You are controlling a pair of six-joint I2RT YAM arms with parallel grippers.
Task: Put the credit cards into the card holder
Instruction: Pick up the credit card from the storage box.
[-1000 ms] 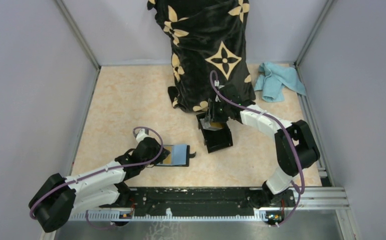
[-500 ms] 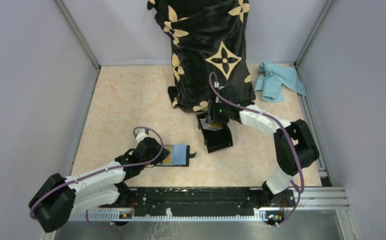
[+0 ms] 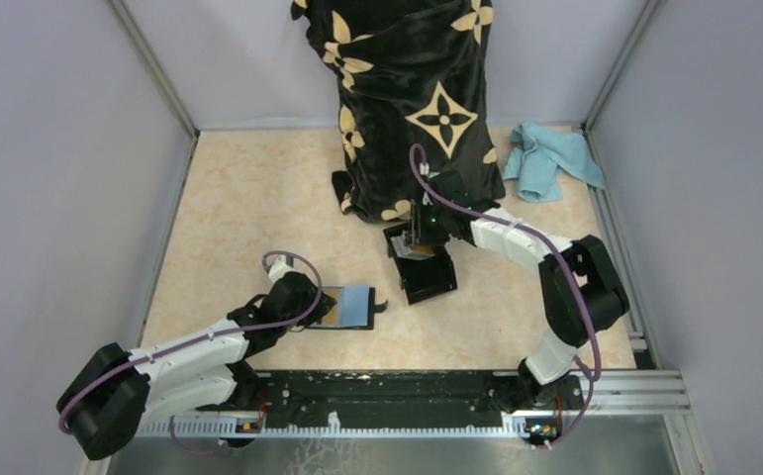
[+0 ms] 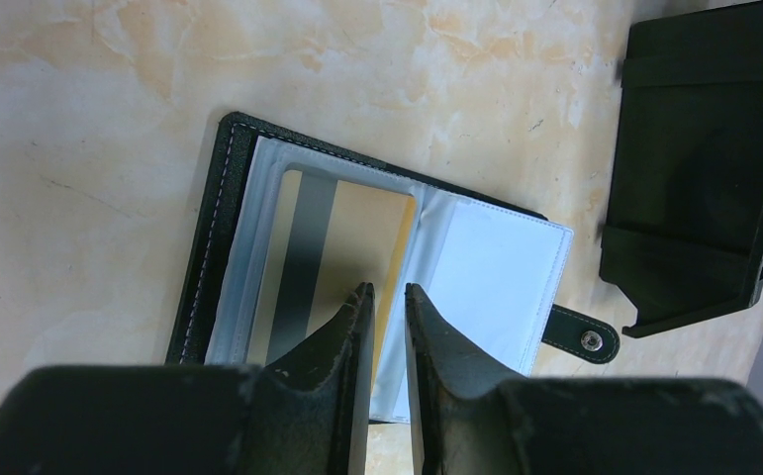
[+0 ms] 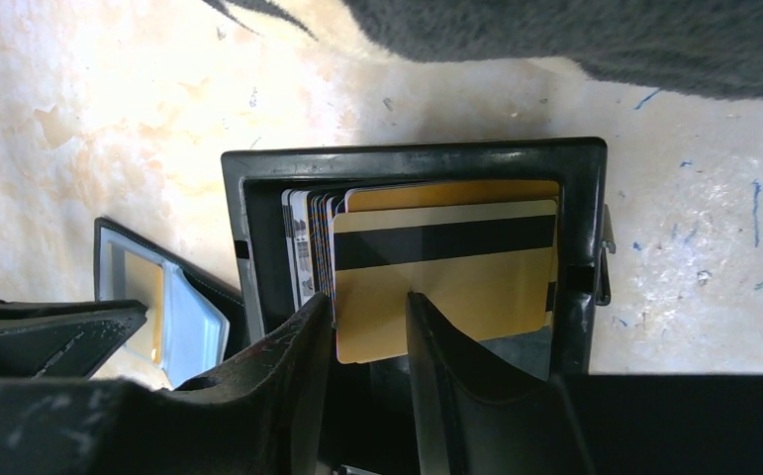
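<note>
The card holder [image 3: 353, 307] lies open on the table, black outside with pale blue sleeves [image 4: 496, 267]; one orange-gold card [image 4: 357, 237] sits in its left pocket. My left gripper [image 4: 385, 289] rests over the fold, jaws a narrow gap apart, nothing clearly between them. Several credit cards stand stacked in a rigid black box [image 5: 407, 158], a gold one [image 5: 446, 277] with a black stripe in front. My right gripper [image 5: 367, 297] hangs over the box [image 3: 427, 275]; one finger is beside the stack's left edge, the other in front of the gold card's face, with a gap showing.
A large black cloth with tan flower shapes [image 3: 417, 89] hangs just behind the box. A light blue rag [image 3: 550, 158] lies at the back right corner. The holder's strap tab [image 4: 580, 336] points toward the box [image 4: 704, 188]. Walls close both sides.
My right gripper has edged slightly left over the box, and its jaws widened then narrowed. The box shifted a little with it. The left arm and card holder have not moved.
</note>
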